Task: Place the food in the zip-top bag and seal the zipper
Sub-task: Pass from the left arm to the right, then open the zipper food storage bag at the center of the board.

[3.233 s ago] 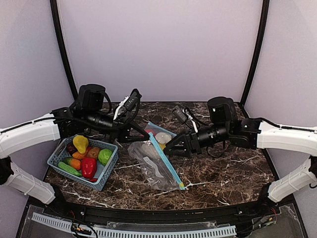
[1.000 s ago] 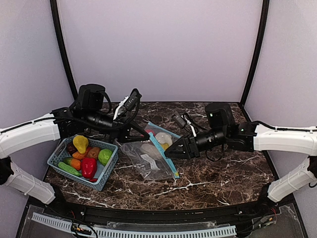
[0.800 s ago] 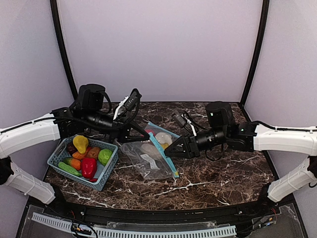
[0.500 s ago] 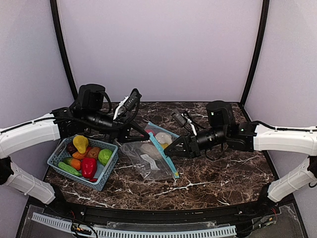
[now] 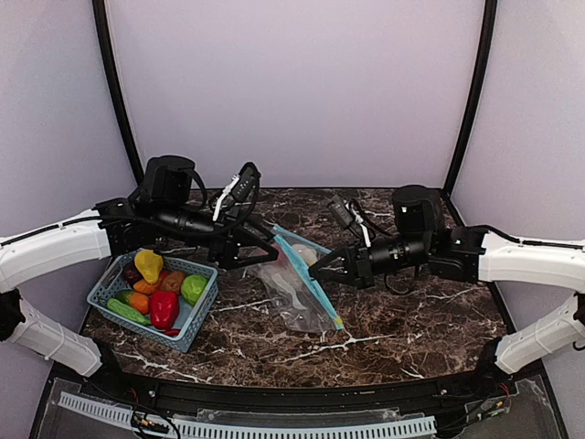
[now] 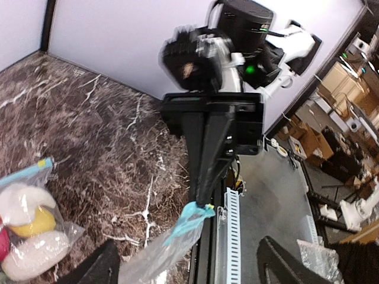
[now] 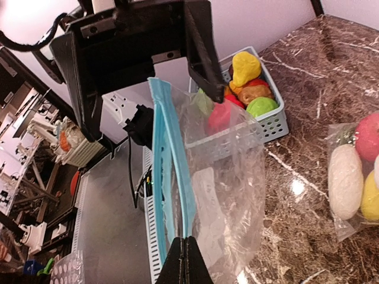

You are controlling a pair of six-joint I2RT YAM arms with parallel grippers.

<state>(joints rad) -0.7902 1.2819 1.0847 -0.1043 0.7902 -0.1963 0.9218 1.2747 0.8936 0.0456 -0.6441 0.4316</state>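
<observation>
A clear zip-top bag point(image 5: 294, 297) with a teal zipper hangs slack over the dark marble table. My right gripper point(image 5: 320, 273) is shut on the zipper strip point(image 7: 172, 177), and its fingertips point(image 7: 186, 260) are pressed together on that strip. My left gripper point(image 5: 263, 249) stands open beside the bag's far end, and the zipper tip point(image 6: 190, 216) hangs free between its fingers. Food point(image 5: 164, 293) in red, yellow, green and orange fills a teal basket point(image 5: 203, 315) at the left. A second clear bag point(image 7: 355, 171) lies behind, holding cream-white, yellow and pink pieces point(image 5: 302, 254).
The marble table point(image 5: 411, 320) ends at a black rail with a white slotted strip point(image 5: 274, 425) along the near edge. Black corner posts and lilac walls close in the back and both sides. The basket point(image 7: 260, 100) sits just left of the held bag.
My left gripper has opened and let go of the bag. My right gripper has shut on the zipper.
</observation>
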